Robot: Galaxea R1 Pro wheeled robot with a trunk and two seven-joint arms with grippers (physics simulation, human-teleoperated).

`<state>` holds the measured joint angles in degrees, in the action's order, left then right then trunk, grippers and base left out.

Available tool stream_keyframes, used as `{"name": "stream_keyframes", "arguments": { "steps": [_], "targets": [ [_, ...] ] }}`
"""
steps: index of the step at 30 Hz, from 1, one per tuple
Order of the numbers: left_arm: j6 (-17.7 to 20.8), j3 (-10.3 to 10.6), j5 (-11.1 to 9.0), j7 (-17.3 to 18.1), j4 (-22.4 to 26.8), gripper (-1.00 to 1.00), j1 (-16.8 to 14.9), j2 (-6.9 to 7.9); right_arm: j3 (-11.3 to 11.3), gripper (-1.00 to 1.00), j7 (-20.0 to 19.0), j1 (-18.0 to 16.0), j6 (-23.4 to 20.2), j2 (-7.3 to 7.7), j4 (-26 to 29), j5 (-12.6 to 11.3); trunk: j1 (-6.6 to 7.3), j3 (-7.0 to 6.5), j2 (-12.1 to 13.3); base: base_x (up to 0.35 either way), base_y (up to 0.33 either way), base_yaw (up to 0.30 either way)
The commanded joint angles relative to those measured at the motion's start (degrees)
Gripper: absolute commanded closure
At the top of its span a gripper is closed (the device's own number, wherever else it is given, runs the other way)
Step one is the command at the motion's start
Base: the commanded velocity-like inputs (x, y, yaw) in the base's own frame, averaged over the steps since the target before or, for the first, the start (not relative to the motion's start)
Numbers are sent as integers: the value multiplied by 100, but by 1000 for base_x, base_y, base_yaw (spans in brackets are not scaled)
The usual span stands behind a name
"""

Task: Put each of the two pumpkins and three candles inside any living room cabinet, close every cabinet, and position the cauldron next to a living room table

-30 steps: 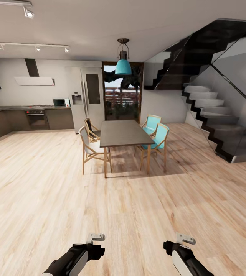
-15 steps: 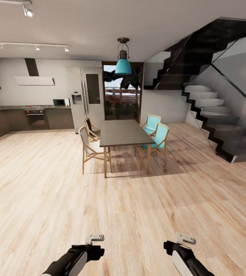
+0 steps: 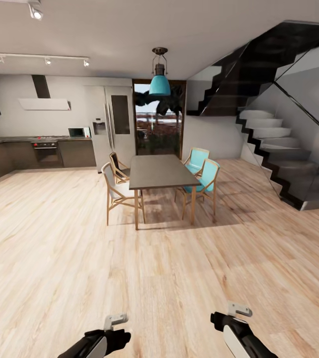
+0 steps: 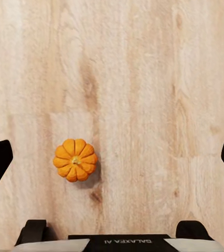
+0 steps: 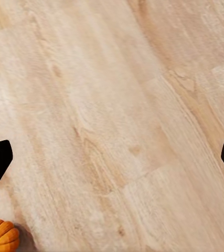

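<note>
Left wrist view pictured one pumpkin [image 4: 75,159] lying alone on the pale wooden floor [image 4: 153,79], directly below the left tool [image 4: 112,157], whose dark fingertips were seen spread wide at both margins with nothing between them. The same pumpkin, or possibly its twin, was caught at a corner of the right wrist view [image 5: 0,237], beneath the right tool [image 5: 112,157], which was likewise held spread and empty. In the head view both arms were seen low over open floor, the left tool [image 3: 114,320] and the right tool [image 3: 239,311] apart from each other, with a dining table [image 3: 160,171] well beyond them.

The step in hand was judged to be a pickup of the pumpkin by the left tool. It would be done best if the tool were shifted until the fruit sat midway between the fingers, then lowered straight and pressed across the widest ribs.

The pumpkin was seen as small, orange, ribbed and round, with a pale stem at its centre.
</note>
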<state>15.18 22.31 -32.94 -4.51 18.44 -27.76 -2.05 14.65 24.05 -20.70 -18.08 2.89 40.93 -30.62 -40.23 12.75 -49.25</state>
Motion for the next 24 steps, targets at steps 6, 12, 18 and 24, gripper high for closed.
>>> {"name": "stream_keyframes", "arguments": {
  "steps": [6, 12, 18, 24],
  "targets": [
    [-112, 42, -118, -106, -218, -100, -18, 11, 39, -100, -183, -4, -23, 17, 11, -32, -133, 117, -249, 0, 0, 0],
    [-120, -19, -157, -428, -249, -100, -23, 31, 60, -100, -213, -4, -37, -5, 11, 21, -265, 224, -489, 0, 0, 0],
    [-126, -191, -179, -811, -240, -100, -19, 40, 70, -100, -218, -4, -45, -7, 11, 24, -397, 332, -730, 0, 0, 0],
    [-123, -208, -179, -845, -193, -100, -12, 39, 62, -100, -220, -4, -41, -2, 11, 21, -529, 440, -971, 0, 0, 0]
  ]
}}
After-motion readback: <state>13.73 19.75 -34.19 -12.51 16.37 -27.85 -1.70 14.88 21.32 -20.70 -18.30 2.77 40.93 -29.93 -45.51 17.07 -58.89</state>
